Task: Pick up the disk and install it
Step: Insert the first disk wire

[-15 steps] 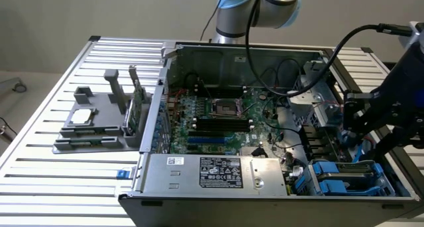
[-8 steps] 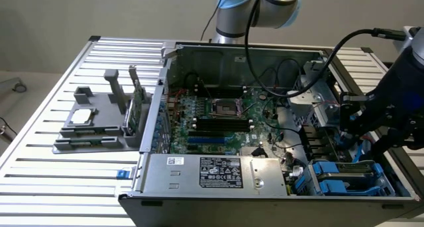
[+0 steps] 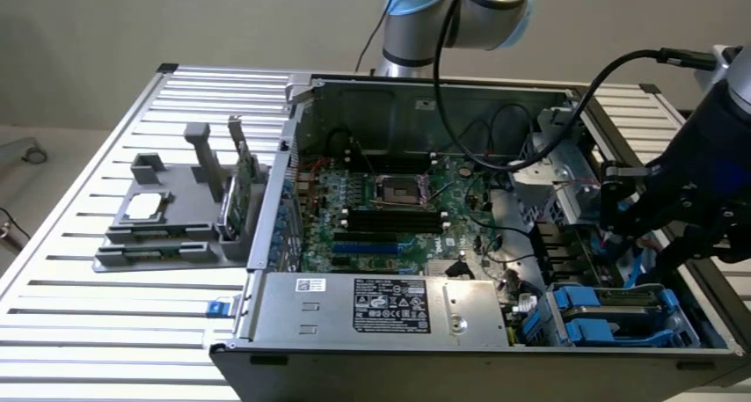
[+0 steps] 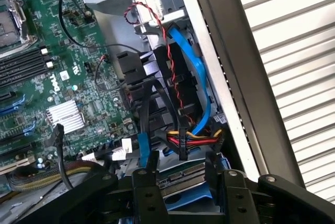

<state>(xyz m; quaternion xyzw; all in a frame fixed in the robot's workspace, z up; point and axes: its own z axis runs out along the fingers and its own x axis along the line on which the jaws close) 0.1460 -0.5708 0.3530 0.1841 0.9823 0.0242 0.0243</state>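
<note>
The disk [image 4: 180,178], silver-grey in a blue carrier, lies in the drive bay at the case's corner, under a bundle of black, red and yellow power wires. In the exterior view the disk [image 3: 639,302] sits in the bay at the lower right of the open computer case [image 3: 388,310]. My gripper [image 3: 657,257] hangs just above that bay. In the wrist view my gripper [image 4: 181,169] is open, one black finger [image 4: 152,167] on each side of the disk's upper edge. I cannot tell whether the fingers touch it.
A blue data cable [image 4: 188,72] and a red-black twisted wire [image 4: 167,51] run down beside the bay. The motherboard [image 3: 388,208] fills the case floor. On the slatted table, at the exterior view's left, a grey fixture [image 3: 176,230] holds a small silver chip [image 3: 143,207] and an upright green card [image 3: 241,195].
</note>
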